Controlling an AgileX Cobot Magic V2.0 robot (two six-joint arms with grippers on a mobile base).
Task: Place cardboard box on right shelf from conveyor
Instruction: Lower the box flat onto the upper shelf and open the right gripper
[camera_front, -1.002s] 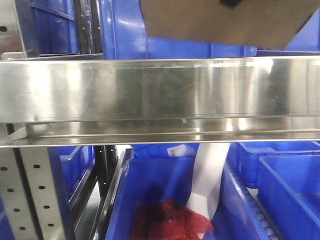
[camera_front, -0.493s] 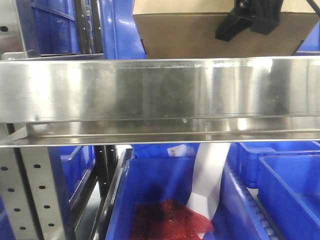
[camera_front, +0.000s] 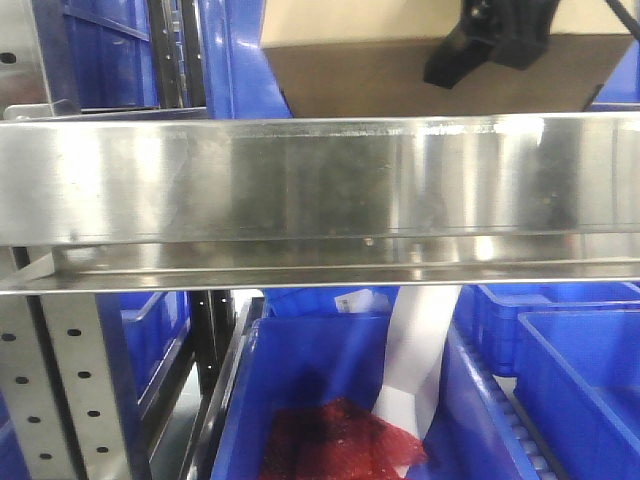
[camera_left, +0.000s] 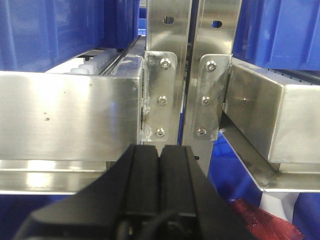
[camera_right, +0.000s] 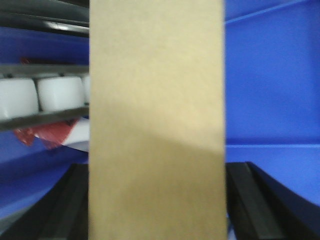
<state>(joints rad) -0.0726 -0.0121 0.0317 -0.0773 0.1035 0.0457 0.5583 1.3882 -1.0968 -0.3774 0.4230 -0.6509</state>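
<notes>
Lowered slightly toward right shelf (camera_front: 320, 180); cardboard box (camera_right: 156, 120) clamped between right gripper (camera_right: 156, 200) fingers, light, stiff, held across narrow sides.

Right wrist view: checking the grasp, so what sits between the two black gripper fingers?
The tan flat cardboard box fills the gap between the right gripper's fingers; nothing else shows there.

Left gripper (camera_left: 160, 165): matte black plastic, two flat ribbed finger blocks, thin seam between them, broad angular housing widening toward camera, thin black cable at base. Right gripper (camera_right: 155, 200): black, smooth angled fingers (camera_right: 250, 200) flared outward. Front view showed right gripper as chunky black angular body, thin black cable behind.
</notes>
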